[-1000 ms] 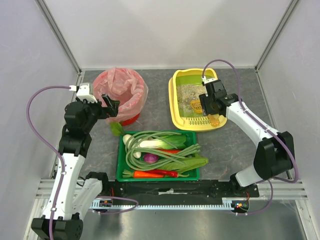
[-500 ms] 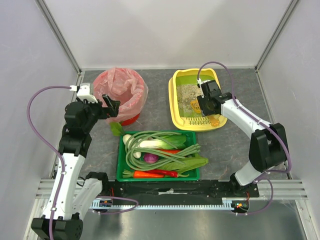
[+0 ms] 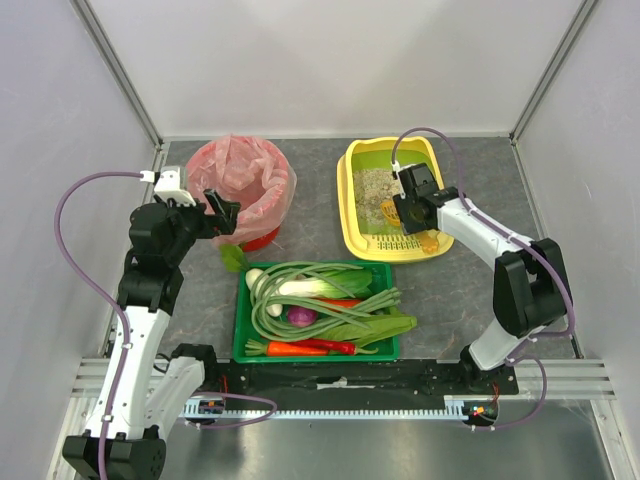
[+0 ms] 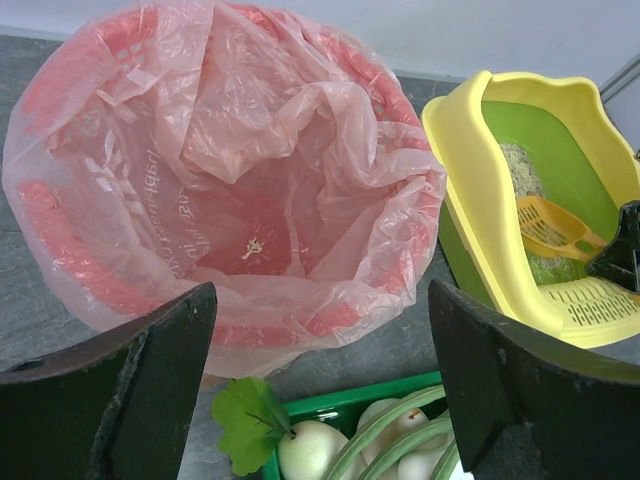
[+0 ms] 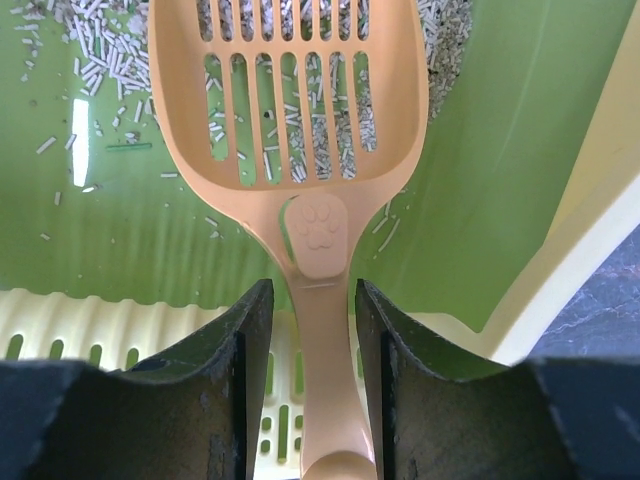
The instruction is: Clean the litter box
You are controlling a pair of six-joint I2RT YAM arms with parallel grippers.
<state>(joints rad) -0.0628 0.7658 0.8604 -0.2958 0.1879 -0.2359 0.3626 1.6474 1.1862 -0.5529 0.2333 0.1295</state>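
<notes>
1. The litter box (image 3: pixel 348 200) was seen upper right in the overhead frame.
2. The scoop (image 5: pixel 300 225) was about to be pinched by the right end effector (image 5: pixel 312 300), presumably for sifting.
3. The left end effector (image 4: pixel 320 295) was held spread near the bin (image 4: pixel 400 200).

Red bin (image 3: pixel 262 237) and vegetable tray (image 3: pixel 238 330) flank the litter box (image 3: pixel 349 215); open table (image 3: pixel 440 300) lies rightward.

Red bin w/ pink bag (image 3: pixel 243 185) far left on grey table (image 3: pixel 470 290), green veg tray (image 3: pixel 240 335) just nearer.
</notes>
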